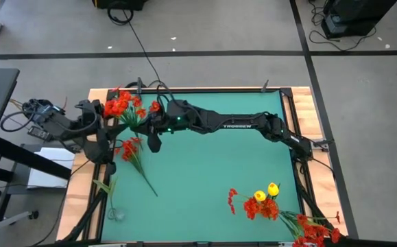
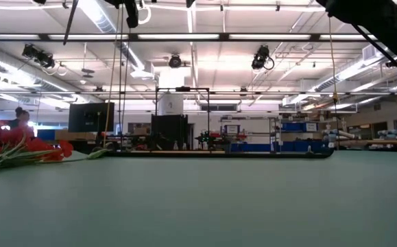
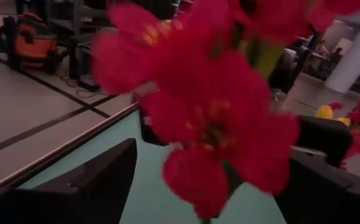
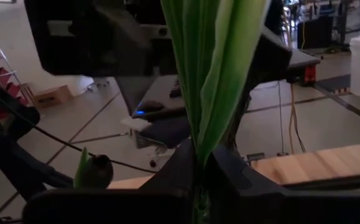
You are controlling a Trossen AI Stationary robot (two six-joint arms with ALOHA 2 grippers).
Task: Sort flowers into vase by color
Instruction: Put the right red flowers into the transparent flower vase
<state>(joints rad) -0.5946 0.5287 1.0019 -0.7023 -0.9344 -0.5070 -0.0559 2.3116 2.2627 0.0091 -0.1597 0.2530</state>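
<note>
Red flowers (image 1: 121, 104) bunch at the far left corner of the green table mat (image 1: 212, 171), where both arms meet. The right gripper (image 1: 154, 134) reaches across the mat's far edge and is clenched on the green stalks (image 4: 211, 81) of that bunch; its wrist view shows the leaves pinched between its dark fingers (image 4: 167, 171). The left gripper (image 1: 102, 147) sits just beside the bunch at the mat's left edge, and its wrist view is filled by a red bloom (image 3: 220, 124) close in front, with its fingers (image 3: 99, 180) spread apart on either side. Another red stem (image 1: 135, 156) lies on the mat, near the left gripper. A mixed heap of red blooms (image 1: 263, 206) and two yellow tulip heads (image 1: 267, 192) lies at the mat's near right corner, well apart from the grippers.
</note>
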